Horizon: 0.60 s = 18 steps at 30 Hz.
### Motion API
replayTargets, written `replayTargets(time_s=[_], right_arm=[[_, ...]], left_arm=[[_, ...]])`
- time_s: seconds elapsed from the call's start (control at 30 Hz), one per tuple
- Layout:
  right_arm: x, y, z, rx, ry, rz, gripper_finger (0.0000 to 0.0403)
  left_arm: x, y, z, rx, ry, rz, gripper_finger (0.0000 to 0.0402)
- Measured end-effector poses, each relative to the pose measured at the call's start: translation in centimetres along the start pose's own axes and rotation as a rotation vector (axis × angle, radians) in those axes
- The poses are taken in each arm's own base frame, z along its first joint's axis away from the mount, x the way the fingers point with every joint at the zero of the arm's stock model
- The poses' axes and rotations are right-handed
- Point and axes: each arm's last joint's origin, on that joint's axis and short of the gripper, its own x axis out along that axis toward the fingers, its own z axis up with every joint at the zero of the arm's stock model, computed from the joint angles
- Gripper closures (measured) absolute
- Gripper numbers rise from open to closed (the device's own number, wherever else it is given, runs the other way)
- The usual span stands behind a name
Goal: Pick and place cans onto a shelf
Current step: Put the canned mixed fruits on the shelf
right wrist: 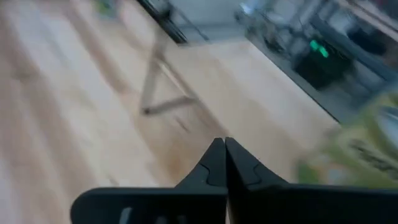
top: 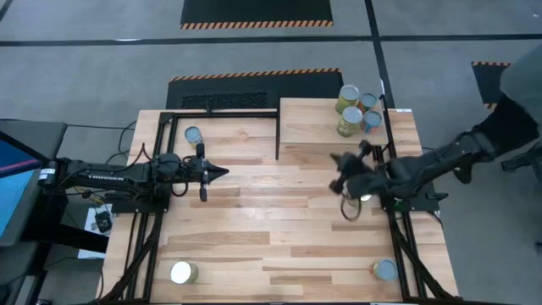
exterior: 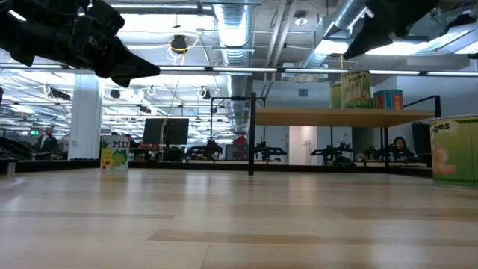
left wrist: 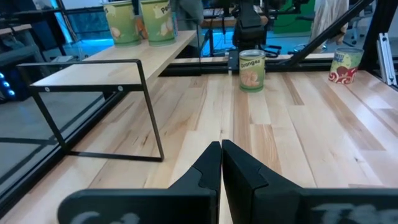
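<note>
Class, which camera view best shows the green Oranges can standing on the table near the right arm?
The left wrist view: the Oranges can stands upright, unobstructed, label readable. The high view shows it partly under the right gripper; the low view cuts it at the edge; the right wrist view blurs it.

Left arm (top: 127, 176) reaches in from the worktop's left edge, jaws closed; right arm (top: 423, 168) from the right edge, jaws closed.

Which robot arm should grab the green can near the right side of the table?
Probably the right one. The right gripper hangs almost over the green can, close to the shelf. The left gripper waits farther away, over the table's left part.
</note>
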Motion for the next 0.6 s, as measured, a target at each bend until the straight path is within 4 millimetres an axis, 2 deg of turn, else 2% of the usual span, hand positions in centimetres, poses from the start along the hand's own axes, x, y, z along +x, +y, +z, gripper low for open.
replayTargets(time_s=[0.2,0.4,0.6], right_arm=[[-1.4,4.4,-2.5,0.032,-0.221,0.224,0.0394],[-2.2,6.9,-3.9,0.045,-0.396,0.353,0.0395],[-1.8,8.2,-4.4,0.01,-0.399,0.356,0.0391]], left_arm=[[0.0,0.0,0.0,-0.002,0.0,-0.002,0.0398],[0.3,-0.2,0.1,0.002,0.051,-0.048,0.0398],[0.7,1.3,1.9,0.002,0.351,0.291,0.0398]])
